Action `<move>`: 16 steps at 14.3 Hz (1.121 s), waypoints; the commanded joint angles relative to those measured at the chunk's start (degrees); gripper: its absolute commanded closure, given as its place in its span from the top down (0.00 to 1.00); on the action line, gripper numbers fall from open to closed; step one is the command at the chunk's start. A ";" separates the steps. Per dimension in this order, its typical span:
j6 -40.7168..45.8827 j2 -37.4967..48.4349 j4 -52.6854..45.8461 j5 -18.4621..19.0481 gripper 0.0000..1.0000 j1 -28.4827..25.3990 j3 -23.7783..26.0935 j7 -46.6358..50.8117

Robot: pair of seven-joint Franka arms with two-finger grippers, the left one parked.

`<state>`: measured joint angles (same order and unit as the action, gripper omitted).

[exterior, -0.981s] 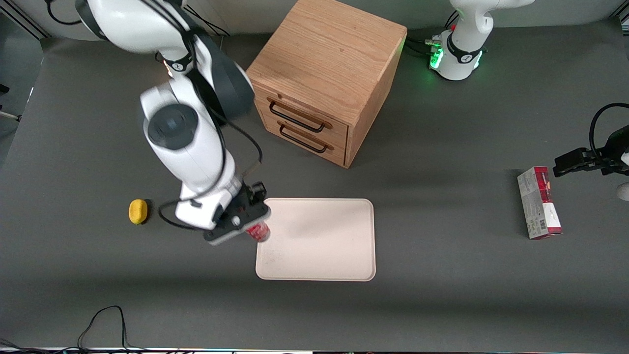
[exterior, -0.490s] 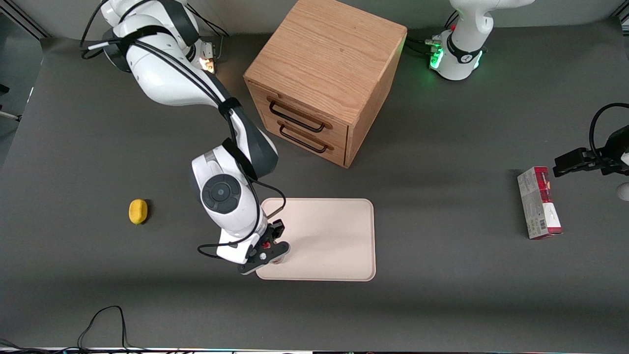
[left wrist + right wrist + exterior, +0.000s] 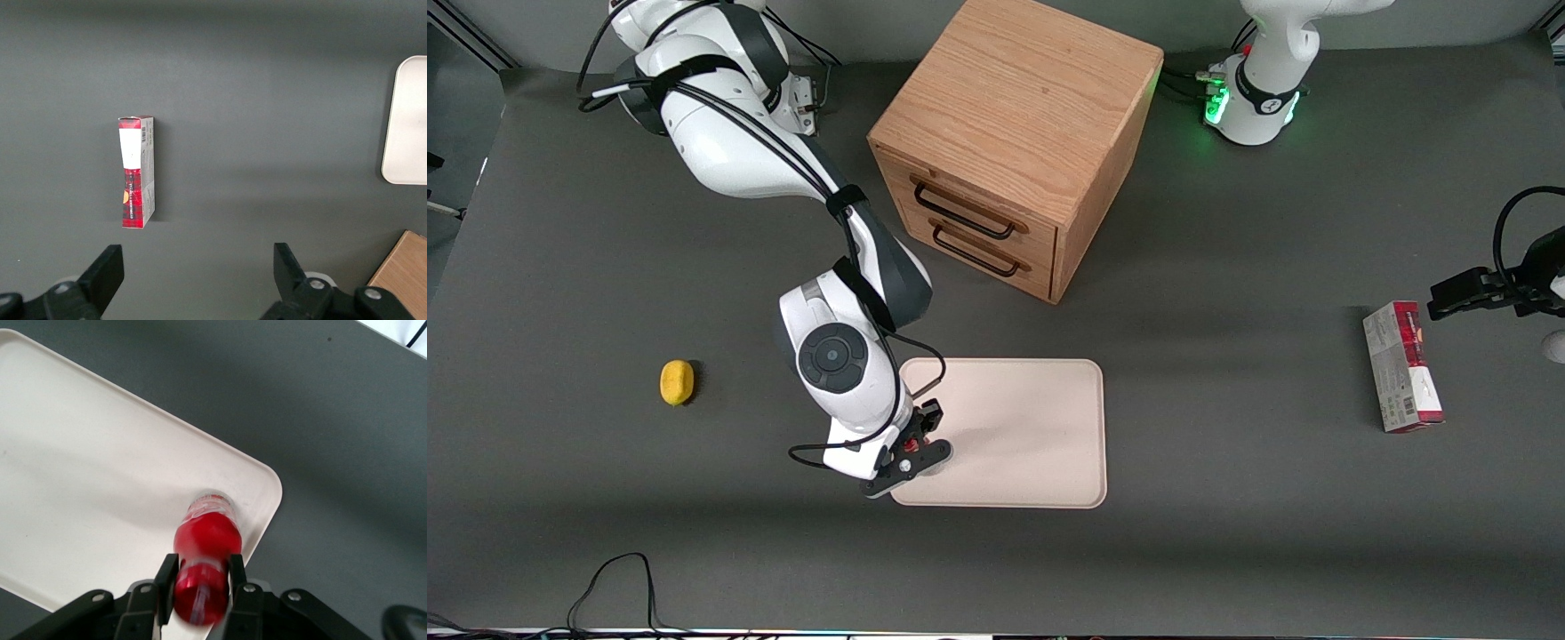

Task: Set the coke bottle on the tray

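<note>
— Bottle first: where do we have it?

— Over the tray, at the corner nearest the front camera on the working arm's end. Our gripper is opening around its neck just below the cap, and the clear base looks to be at or just above the tray floor.

— How does it handle?

— We judge it light, stiff and smooth-walled, so it could slip or tip. The neck is the sensible hold.

— Which way does it point?

— Its long axis runs roughly upright, cap up, base down. The lemon lies well apart; cabinet and carton too.
</note>
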<state>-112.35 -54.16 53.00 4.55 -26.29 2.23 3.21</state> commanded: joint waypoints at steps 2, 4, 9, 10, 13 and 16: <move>-0.07 -1.04 -1.84 1.07 0.64 -0.08 -0.03 0.48; -0.07 -0.69 -1.84 1.07 1.00 -0.08 -0.03 0.92; 5.88 6.32 -1.93 0.63 1.00 -0.52 -0.03 1.45; 7.74 8.08 -1.85 0.63 1.00 -0.52 -0.03 1.71; 17.56 14.41 -1.50 0.72 1.00 -0.43 -0.12 1.98; 21.29 25.72 9.43 0.72 1.00 0.01 -1.51 4.53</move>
<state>-91.44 -37.79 51.10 4.55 -26.35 2.02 5.42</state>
